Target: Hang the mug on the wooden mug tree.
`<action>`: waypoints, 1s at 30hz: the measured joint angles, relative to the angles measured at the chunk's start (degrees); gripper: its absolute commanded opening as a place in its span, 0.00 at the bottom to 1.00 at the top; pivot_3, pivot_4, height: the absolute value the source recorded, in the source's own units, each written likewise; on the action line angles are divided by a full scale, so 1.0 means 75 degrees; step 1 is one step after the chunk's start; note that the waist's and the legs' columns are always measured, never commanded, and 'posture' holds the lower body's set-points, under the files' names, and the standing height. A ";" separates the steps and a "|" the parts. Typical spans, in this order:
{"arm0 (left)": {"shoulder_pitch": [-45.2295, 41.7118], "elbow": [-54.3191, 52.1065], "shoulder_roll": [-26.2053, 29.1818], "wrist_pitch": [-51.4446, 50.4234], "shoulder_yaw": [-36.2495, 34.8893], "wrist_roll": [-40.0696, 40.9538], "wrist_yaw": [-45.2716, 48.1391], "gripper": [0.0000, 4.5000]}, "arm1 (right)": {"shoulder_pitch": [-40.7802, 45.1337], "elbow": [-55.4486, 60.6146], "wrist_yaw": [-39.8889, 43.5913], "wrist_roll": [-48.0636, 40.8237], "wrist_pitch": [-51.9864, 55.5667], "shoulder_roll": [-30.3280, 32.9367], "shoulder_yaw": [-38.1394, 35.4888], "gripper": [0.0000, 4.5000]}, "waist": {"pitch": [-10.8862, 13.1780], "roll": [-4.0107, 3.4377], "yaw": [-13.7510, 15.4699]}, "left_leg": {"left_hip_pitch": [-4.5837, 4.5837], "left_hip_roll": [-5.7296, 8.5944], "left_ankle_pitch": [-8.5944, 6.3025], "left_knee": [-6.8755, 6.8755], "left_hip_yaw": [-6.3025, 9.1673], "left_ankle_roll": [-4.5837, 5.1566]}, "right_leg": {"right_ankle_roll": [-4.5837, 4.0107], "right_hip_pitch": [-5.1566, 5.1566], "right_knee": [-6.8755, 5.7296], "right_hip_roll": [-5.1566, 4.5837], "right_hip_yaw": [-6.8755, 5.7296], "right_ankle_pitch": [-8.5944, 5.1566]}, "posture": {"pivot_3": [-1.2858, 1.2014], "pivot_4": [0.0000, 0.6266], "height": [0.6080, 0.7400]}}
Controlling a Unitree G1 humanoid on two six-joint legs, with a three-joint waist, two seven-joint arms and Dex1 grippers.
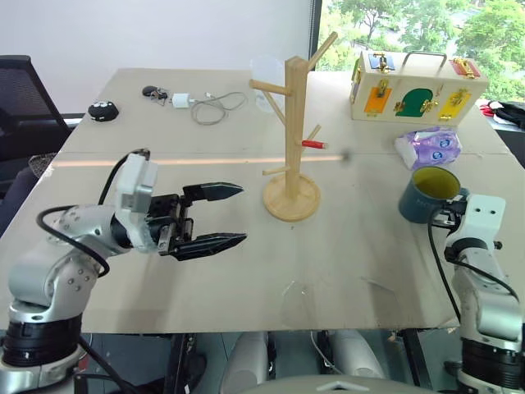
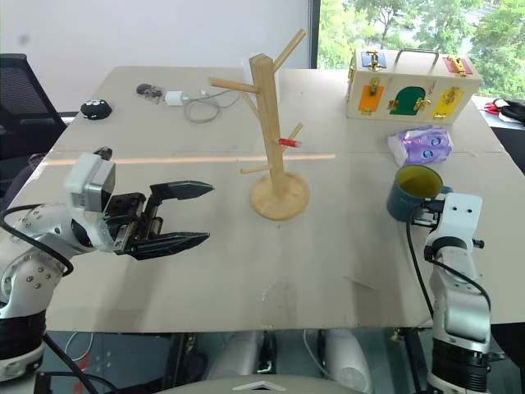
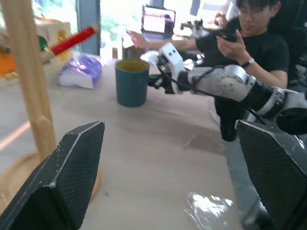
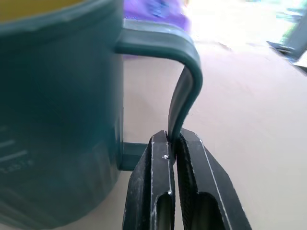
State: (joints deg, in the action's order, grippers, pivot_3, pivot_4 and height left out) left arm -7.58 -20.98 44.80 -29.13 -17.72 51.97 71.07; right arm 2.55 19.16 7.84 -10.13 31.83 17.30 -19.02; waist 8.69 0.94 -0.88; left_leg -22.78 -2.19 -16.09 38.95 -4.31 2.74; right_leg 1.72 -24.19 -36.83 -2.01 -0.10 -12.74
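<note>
Right wrist view has the right gripper [image 4: 173, 139] clenched on the mug [image 4: 57, 110] handle. Left eye view puts the mug near the table [image 1: 344, 263] right edge; left gripper [image 1: 231, 215] gapes, well apart from the wooden mug tree [image 1: 293, 123]

latched wooden box [image 1: 414, 89], purple packet [image 1: 431, 146], charger cable [image 1: 209, 104]

You see a dark teal ceramic mug [image 1: 426, 197] with yellow-green inside, a pale light-wood mug tree [image 1: 292, 139] bearing one red-tipped peg, and a purple-patterned packet [image 1: 428, 147].
</note>
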 measured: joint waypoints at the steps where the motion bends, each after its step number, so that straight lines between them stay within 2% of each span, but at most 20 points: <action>1: 0.0144 0.0007 -0.0008 0.0052 -0.0071 0.0009 0.0046 1.00 | -0.0050 0.0174 0.0592 -0.0373 0.0016 0.0341 0.0000 0.01 | 0.0001 -0.0002 -0.0003 | 0.0000 -0.0001 -0.0001 -0.0001 0.0001 0.0001 | 0.0000 0.0000 0.0000 0.0001 -0.0001 0.0000 | 0.52 0.24 1.00; 4: 0.0439 0.0220 0.0172 -0.0037 -0.0439 0.0175 0.0254 1.00 | -0.0114 0.0835 0.2369 -0.1691 0.0008 0.1237 -0.0138 0.01 | 0.0002 -0.0001 0.0008 | 0.0004 -0.0006 -0.0003 -0.0009 0.0010 0.0006 | 0.0000 0.0001 0.0000 0.0007 -0.0009 -0.0001 | 0.52 0.24 1.00; 6: 0.0525 0.0512 0.0414 -0.0247 -0.0708 0.0342 0.0448 1.00 | -0.0089 0.1271 0.3136 -0.2497 0.0293 0.1830 -0.0185 0.01 | 0.0003 -0.0002 0.0016 | 0.0007 -0.0008 -0.0004 -0.0014 0.0013 0.0007 | 0.0001 0.0001 0.0000 0.0008 -0.0012 -0.0002 | 0.52 0.24 1.00; 9: 0.0531 0.1212 0.0796 -0.0420 -0.1028 0.0438 0.0885 1.00 | 0.0441 0.1580 0.3861 -0.3450 0.1074 0.2755 -0.0153 0.01 | 0.0004 0.0000 0.0012 | 0.0013 -0.0006 -0.0003 -0.0012 0.0005 0.0008 | 0.0002 0.0002 0.0001 0.0003 -0.0010 -0.0002 | 0.52 0.24 1.00; 12: 0.0278 0.1825 0.1027 -0.0438 -0.1087 0.0410 0.1225 1.00 | 0.1417 0.1683 0.4215 -0.3810 0.1680 0.3496 0.0496 0.01 | 0.0003 0.0010 0.0019 | 0.0015 -0.0004 -0.0003 -0.0010 0.0006 0.0008 | 0.0001 0.0002 0.0001 0.0000 -0.0011 -0.0001 | 0.52 0.24 1.00; 16: 0.0098 0.1930 0.1160 -0.0443 -0.1068 0.0284 0.1396 1.00 | 0.2733 0.1648 0.3990 -0.3922 0.2426 0.3584 0.1428 0.01 | 0.0008 0.0014 0.0027 | -0.0010 -0.0002 -0.0003 -0.0012 0.0003 0.0008 | -0.0005 -0.0016 0.0002 -0.0007 -0.0011 0.0001 | 0.52 0.24 1.00; 21: 0.0207 0.1921 0.1167 -0.0476 -0.1088 0.0227 0.1406 1.00 | 0.3590 0.1605 0.3706 -0.3958 0.2974 0.3547 0.1931 0.01 | 0.0008 0.0017 0.0059 | -0.0038 0.0002 0.0002 -0.0019 0.0002 -0.0007 | -0.0002 -0.0036 0.0010 -0.0019 -0.0017 0.0001 | 0.52 0.24 1.00; 30: 0.0288 0.1775 0.1141 -0.0502 -0.1096 0.0203 0.1293 1.00 | 0.5425 0.1158 0.3371 -0.3781 0.3678 0.2836 0.3192 0.01 | 0.0010 0.0020 0.0020 | -0.0070 0.0001 0.0002 -0.0017 0.0002 -0.0004 | 0.0009 -0.0073 0.0003 -0.0017 -0.0022 0.0008 | 0.52 0.24 1.00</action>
State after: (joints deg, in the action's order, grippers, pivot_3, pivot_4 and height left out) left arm -5.42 -7.67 53.36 -32.90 -25.94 53.49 80.77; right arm 43.24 27.84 33.13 -38.49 59.42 38.57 4.91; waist 8.76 1.10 -0.74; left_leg -23.30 -2.18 -16.08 38.82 -4.29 2.71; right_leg 1.79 -24.74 -36.80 -2.14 -0.26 -12.67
